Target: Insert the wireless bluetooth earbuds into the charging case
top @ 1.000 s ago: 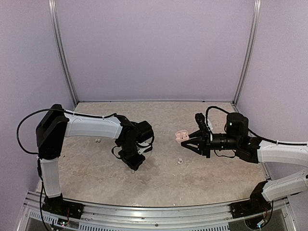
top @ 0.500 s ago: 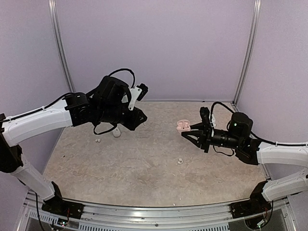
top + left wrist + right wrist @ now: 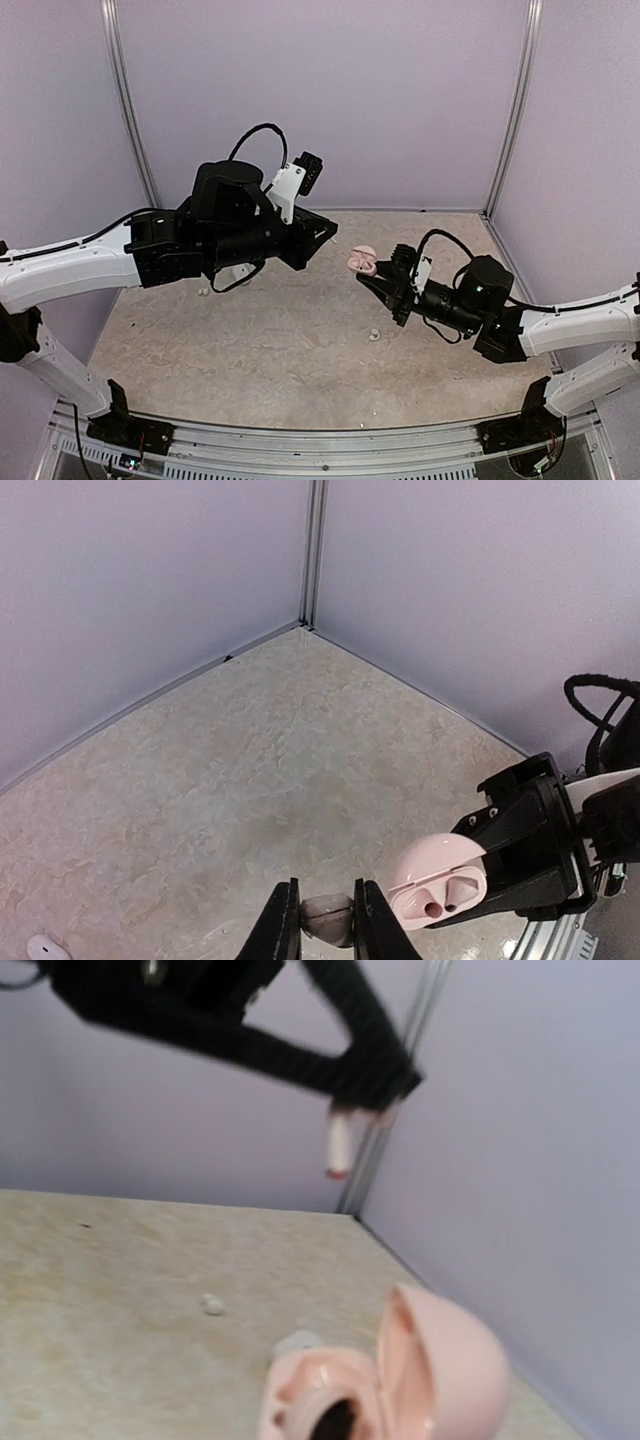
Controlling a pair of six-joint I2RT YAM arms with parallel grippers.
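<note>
The left tool (image 3: 326, 908) pinches a probably light, slippery earbud (image 3: 328, 922) (best held by its rounded body); just ahead, the right tool (image 3: 375, 278) clamps the open charging case (image 3: 438, 882).

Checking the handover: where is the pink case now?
In the overhead view the open pink case is held up in the right pincer, just right of centre, close to the left pincer holding an earbud.

Air gap: left gripper (image 3: 328, 231) with pinched earbud (image 3: 327, 918) hangs near the open pink charging case (image 3: 361, 263), nothing between them | Blocking: right gripper (image 3: 372, 275), clamped on the case, closes off its right side | Floor: table (image 3: 300, 370) open between the arms, one loose earbud (image 3: 375, 335) below the case | Limits: back wall (image 3: 320, 100), right wall (image 3: 580, 150).
</note>
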